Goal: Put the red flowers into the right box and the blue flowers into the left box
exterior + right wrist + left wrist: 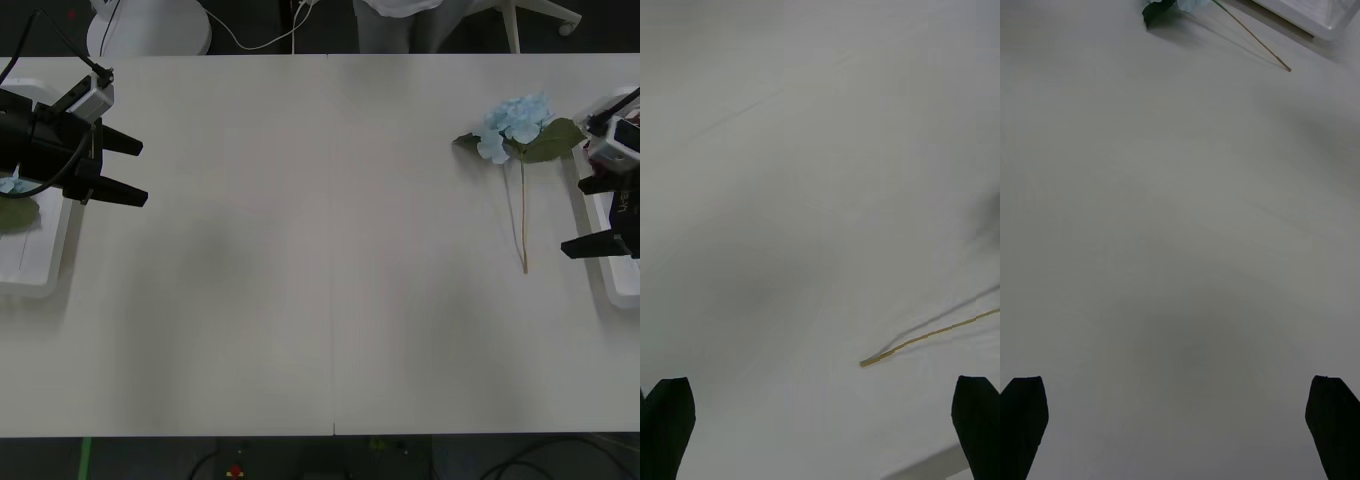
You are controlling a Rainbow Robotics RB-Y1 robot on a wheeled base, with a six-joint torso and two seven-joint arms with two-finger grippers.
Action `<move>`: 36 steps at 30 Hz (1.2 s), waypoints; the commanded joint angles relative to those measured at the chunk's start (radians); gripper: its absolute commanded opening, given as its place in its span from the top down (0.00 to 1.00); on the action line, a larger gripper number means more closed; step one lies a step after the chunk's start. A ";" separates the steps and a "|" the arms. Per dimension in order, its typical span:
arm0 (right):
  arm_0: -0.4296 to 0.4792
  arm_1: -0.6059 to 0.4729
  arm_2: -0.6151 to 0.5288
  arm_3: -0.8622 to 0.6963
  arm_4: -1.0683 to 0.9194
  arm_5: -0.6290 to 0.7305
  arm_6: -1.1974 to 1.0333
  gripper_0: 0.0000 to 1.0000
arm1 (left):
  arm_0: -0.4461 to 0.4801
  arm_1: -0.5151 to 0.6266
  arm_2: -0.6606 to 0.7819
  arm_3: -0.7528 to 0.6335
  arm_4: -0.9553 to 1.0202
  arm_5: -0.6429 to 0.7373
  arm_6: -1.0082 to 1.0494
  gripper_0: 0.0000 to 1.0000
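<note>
Far left of the table [330, 250]: the left box [45, 265] sits at the edge, a blue flower [12, 186] with its olive leaf already lying inside, so that part of the sorting looks done. The left gripper [128, 170] hangs just beside and partly over this box, black fingers spread wide, holding nothing, touching nothing; in the left wrist view its fingers [1022, 420] stand at the two corners over bare tabletop. A broad stretch of table follows. Toward the right, one loose blue flower [515, 125] lies flat, pale cluster and leaves away from the robot, thin stem trailing back toward it; it lies near the right box [620, 270], the wrong side for its colour, so it probably must cross to the left. The right gripper [598, 215] hovers over the right box's rim, fingers wide apart, empty; the stem tip [869, 363] lies between and ahead of them. Bits of red flower show in the right box, mostly hidden by the gripper.
</note>
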 commanded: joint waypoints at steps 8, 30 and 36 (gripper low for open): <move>-0.204 0.048 0.130 -0.029 0.169 0.078 -0.757 0.01 | -0.047 0.042 0.001 -0.010 0.012 -0.007 0.045 0.00; -0.701 0.264 0.534 0.629 0.399 -0.013 -0.806 0.01 | -0.047 0.042 0.001 -0.010 0.012 -0.007 0.045 0.00; -0.788 0.373 0.534 0.830 0.526 -0.034 -0.772 0.01 | -0.047 0.042 0.001 -0.010 0.012 -0.007 0.045 0.00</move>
